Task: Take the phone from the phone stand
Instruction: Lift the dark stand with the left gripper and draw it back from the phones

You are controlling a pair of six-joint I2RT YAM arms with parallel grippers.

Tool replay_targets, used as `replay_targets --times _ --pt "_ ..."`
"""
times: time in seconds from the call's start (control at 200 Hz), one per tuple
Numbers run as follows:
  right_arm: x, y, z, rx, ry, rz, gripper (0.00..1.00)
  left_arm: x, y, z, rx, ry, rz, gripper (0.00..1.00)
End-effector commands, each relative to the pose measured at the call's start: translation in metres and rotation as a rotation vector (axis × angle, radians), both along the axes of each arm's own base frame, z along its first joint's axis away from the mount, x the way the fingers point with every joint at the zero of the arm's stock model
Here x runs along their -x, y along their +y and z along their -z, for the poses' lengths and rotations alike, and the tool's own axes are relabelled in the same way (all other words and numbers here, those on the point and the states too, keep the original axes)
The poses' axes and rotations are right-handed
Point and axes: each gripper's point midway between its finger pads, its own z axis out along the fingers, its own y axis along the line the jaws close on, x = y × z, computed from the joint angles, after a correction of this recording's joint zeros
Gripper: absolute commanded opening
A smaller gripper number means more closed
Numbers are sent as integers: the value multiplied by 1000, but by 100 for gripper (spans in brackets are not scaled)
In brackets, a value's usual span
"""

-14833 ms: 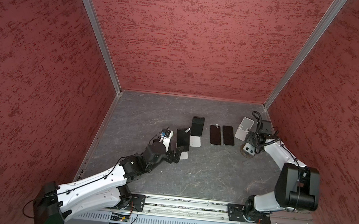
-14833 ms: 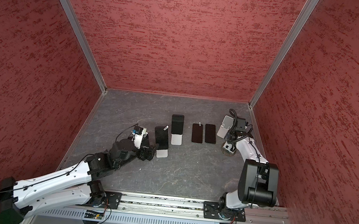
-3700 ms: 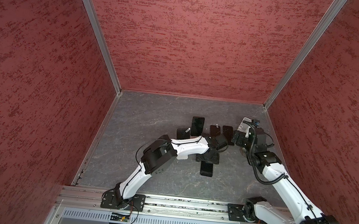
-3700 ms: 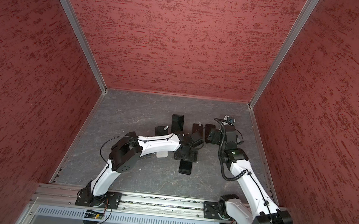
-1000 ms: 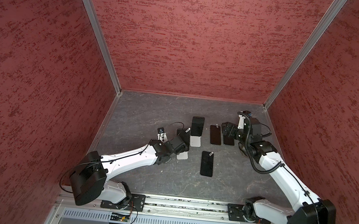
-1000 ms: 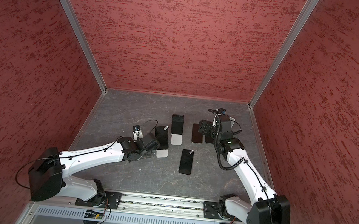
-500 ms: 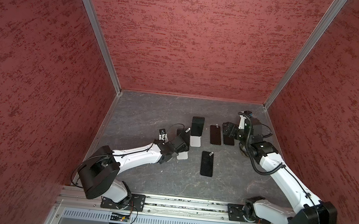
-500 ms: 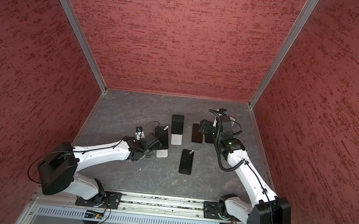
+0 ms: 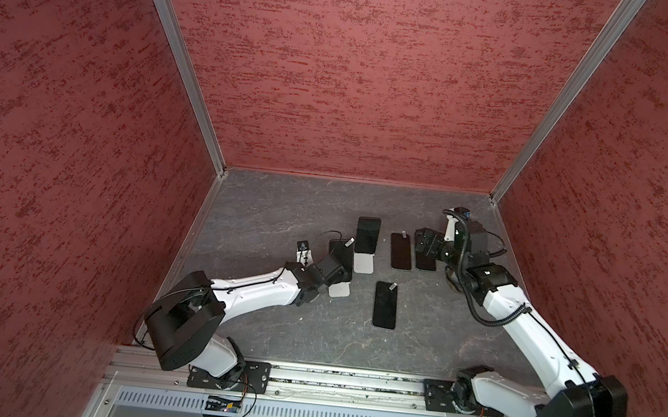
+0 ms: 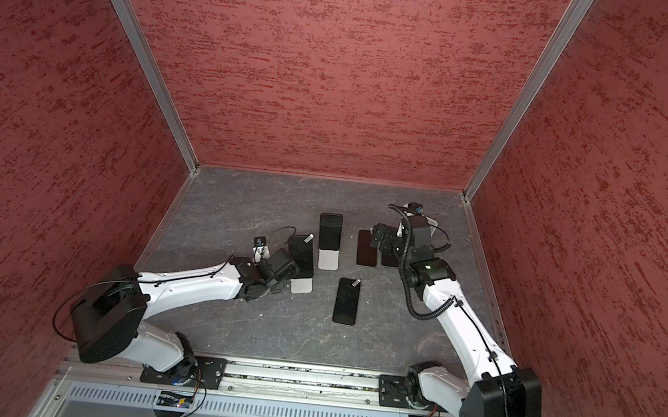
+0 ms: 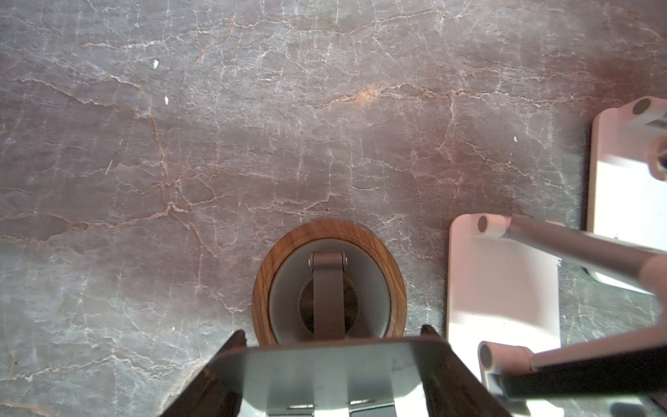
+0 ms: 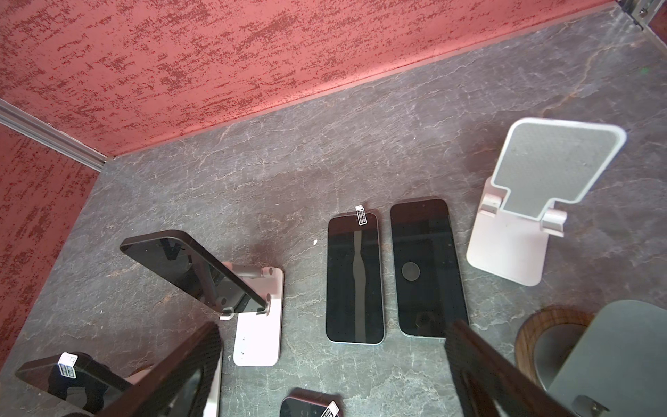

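A black phone (image 9: 340, 256) with a small sticker at its top leans on a white phone stand (image 9: 340, 290) left of centre in both top views. My left gripper (image 9: 335, 271) sits at the phone's lower left side. In the left wrist view a flat slab with rounded corners, which looks grey there, fills the gap of the left gripper (image 11: 334, 330). Both dark fingers (image 11: 231, 346) press against its side edges. Farther right, my right gripper (image 12: 334, 325) hangs open and empty above two phones lying flat.
A second phone (image 9: 367, 235) stands on another white stand. Three phones lie flat (image 9: 400, 251), (image 9: 425, 261), (image 9: 384, 310). An empty white stand (image 12: 541, 173) and a round wood-rimmed stand (image 12: 530, 325) sit by the right arm. Another wood-rimmed base (image 11: 328, 227) lies past the left fingers. Red walls enclose three sides.
My left jaws have closed from wide open onto the slab between them, and the left arm's elbow has shifted a long way. The right arm has risen, moved to the left and opened fully.
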Motion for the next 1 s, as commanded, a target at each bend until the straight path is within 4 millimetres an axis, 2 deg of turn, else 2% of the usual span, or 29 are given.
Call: replay_targets --times 0.0,0.19,0.546,0.817,0.997 --pt "5 -2 0 11 -4 8 99 -3 6 1 -34 -14 -10 55" --pt "6 -2 0 11 -3 9 99 -6 12 -13 -56 -42 -7 54" --pt "6 -3 2 16 -1 9 99 -20 28 -56 -45 -130 -10 54" --pt "5 -3 3 20 3 11 99 -47 59 -84 -21 -183 -41 54" --pt "4 -3 5 26 6 13 99 -69 77 -92 0 -215 -60 54"
